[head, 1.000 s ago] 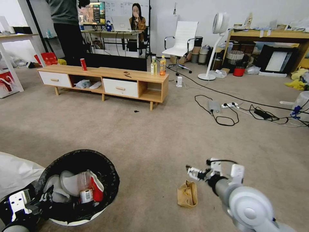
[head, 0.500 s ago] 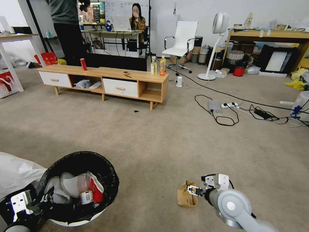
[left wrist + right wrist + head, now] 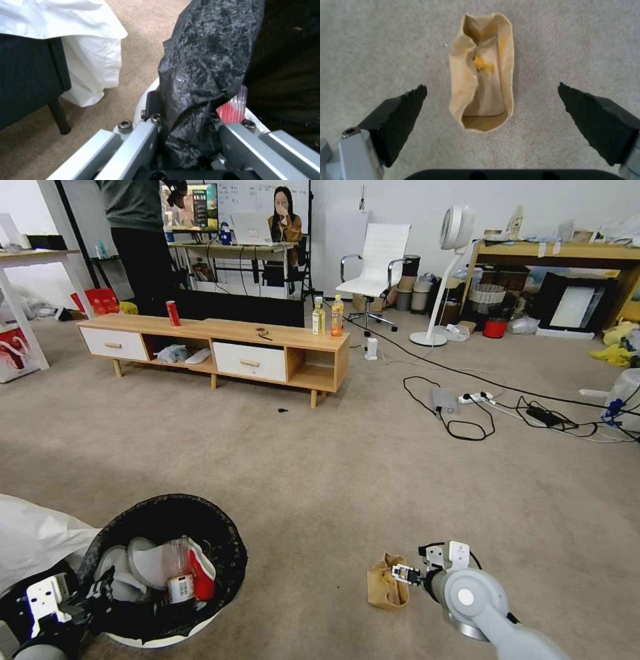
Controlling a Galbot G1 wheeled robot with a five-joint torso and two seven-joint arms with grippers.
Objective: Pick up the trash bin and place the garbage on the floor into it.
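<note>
Trash bin closest in, just one, black liner rim pinched tight in left gripper, several bits of garbage inside. Beside bin to the right, one tan paper bag standing open on floor, right gripper spread wide around it, not touching. Farther past bin: one low wooden cabinet, two bottles, one red can on top.

Beige carpet floor with a crumpled tan paper bag and black cables.
</note>
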